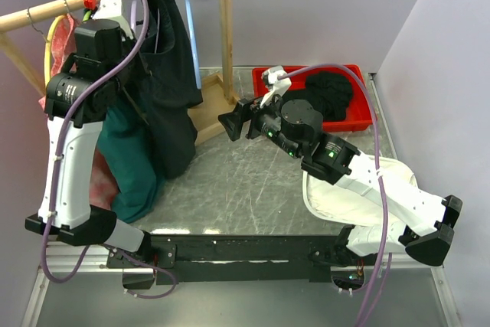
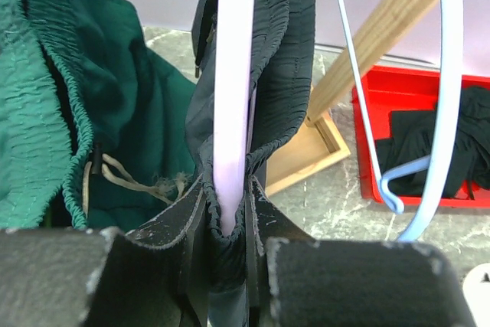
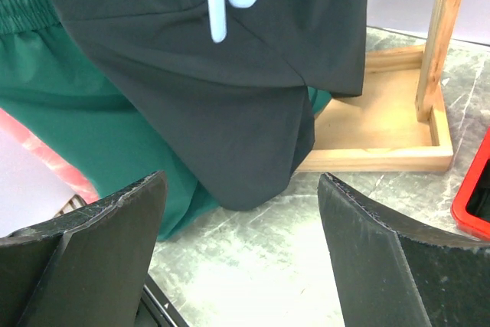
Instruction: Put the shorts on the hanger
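The counter [image 1: 230,181] is a grey, veined marble-patterned surface. At its far right stands a red bin [image 1: 360,123] holding a heap of black clothes [image 1: 331,91]. Just left of the bin, the wooden base frame [image 1: 208,109] of a rack sits flat on it. A white bin stands at the near right. At the left, the lower end of the green shorts [image 1: 134,189] appears to rest on the surface.

no legible text or numbers, white markings on left arm joint [image 1: 67,91] too small to read
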### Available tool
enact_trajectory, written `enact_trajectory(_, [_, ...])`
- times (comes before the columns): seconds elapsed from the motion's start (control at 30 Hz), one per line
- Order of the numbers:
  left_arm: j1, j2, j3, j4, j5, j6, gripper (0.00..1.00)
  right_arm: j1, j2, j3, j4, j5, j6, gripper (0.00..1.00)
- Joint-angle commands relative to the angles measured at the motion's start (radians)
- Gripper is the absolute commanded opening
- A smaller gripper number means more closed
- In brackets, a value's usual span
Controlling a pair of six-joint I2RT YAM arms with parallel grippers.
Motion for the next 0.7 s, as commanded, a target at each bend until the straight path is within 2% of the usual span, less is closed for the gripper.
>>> enact_trajectory(0.0, [0.03, -0.012, -0.006, 0.113, 0.007, -0.047, 0.01, 0.002, -0.037, -0.003, 0.032, -0.012, 0.002, 0.87])
enact_trajectory(0.33, [0.031, -0.035, -0.048, 0.111, 0.02, -0.066, 0.01, 0.003, -0.028, -0.005, 0.041, -0.023, 0.006, 0.87])
enact_trajectory(0.4, [0.031, -0.045, -0.058, 0.113, 0.031, -0.069, 0.05, 0.002, -0.028, -0.008, 0.041, -0.024, 0.006, 0.87])
enact_trajectory(0.43, [0.031, -0.048, -0.06, 0.114, 0.039, -0.07, 0.12, 0.002, -0.029, -0.008, 0.043, -0.023, 0.006, 0.87])
enact_trajectory(0.47, [0.031, -0.051, -0.06, 0.113, 0.052, -0.072, 0.36, 0.003, -0.029, -0.008, 0.04, -0.021, 0.005, 0.87])
enact_trajectory(0.57, [0.031, -0.06, -0.054, 0.101, 0.088, -0.089, 0.85, 0.002, -0.034, -0.01, 0.04, -0.023, 0.0, 0.87])
enact_trajectory(0.67, [0.031, -0.077, -0.08, 0.093, 0.12, -0.106, 0.99, 0.002, -0.039, -0.01, 0.035, -0.024, -0.006, 0.87])
